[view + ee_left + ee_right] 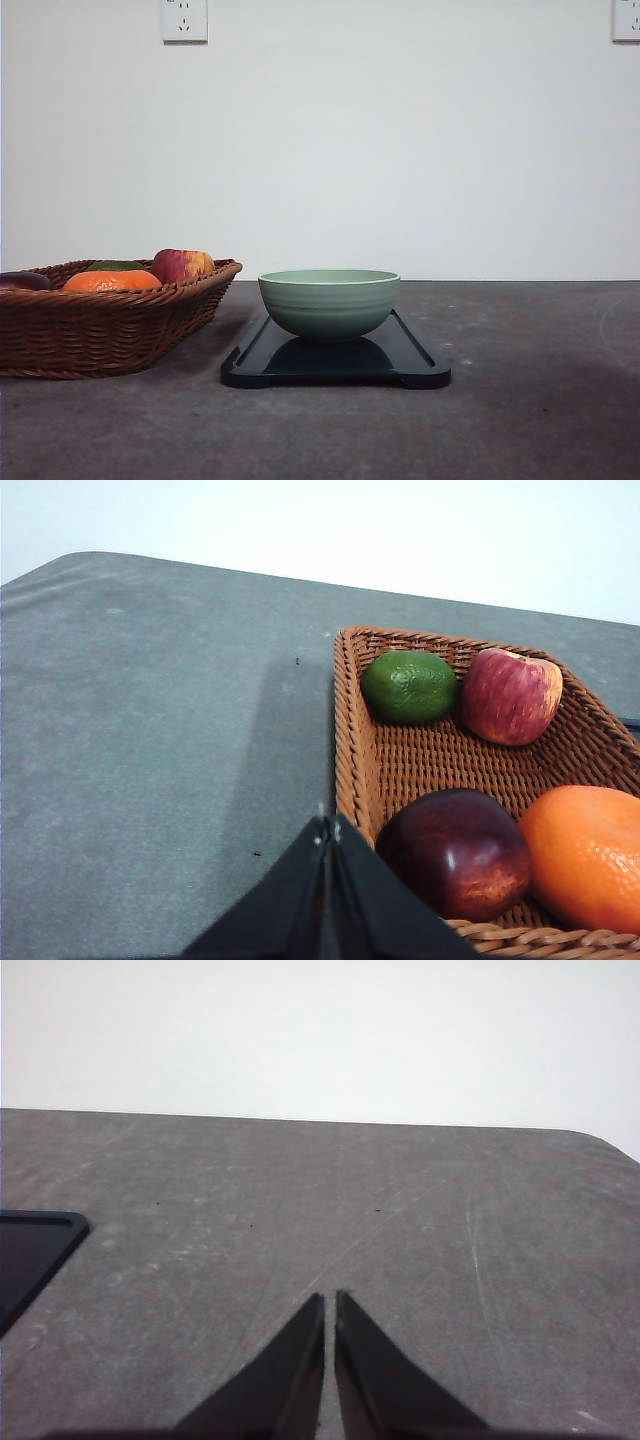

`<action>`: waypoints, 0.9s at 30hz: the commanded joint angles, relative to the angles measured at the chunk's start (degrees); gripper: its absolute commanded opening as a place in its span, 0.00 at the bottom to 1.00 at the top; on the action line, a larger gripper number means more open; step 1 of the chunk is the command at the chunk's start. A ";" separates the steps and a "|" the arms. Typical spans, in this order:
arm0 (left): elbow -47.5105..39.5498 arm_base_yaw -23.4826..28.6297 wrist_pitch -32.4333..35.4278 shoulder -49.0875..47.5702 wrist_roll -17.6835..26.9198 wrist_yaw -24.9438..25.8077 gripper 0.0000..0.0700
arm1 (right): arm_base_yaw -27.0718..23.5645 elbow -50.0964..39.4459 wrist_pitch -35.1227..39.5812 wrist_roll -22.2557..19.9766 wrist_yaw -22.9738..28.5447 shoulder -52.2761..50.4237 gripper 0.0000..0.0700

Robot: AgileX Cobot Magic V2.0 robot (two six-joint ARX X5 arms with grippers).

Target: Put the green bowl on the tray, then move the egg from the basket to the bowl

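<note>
While the green bowl (329,302) sits centred on the tray (420,360), note that no egg is visible among the fruit.

Front view: ribbed ceramic bowl on a glossy low-rimmed tray; the woven basket (110,325) stands just beside it. You risk nudging either one.
Left wrist view: left fingers (328,832) pressed together, empty, at the basket's braided rim. Lime (408,686), apple (510,694), dark plum (455,852) and orange (585,855) are round and smooth; you could grasp the wrong item.
Right wrist view: right fingers (329,1302) nearly together, empty, over the scuffed grey worktop (400,1210).
</note>
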 commanded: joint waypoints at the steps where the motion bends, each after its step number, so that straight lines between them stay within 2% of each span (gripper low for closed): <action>1: -1.09 0.07 0.02 -0.07 0.35 -0.09 0.00 | -0.07 -0.26 0.66 0.96 0.00 0.07 0.01; 27: -1.09 0.06 0.02 -0.07 0.33 -0.09 0.00 | -0.07 -0.26 0.66 0.94 0.00 0.07 0.01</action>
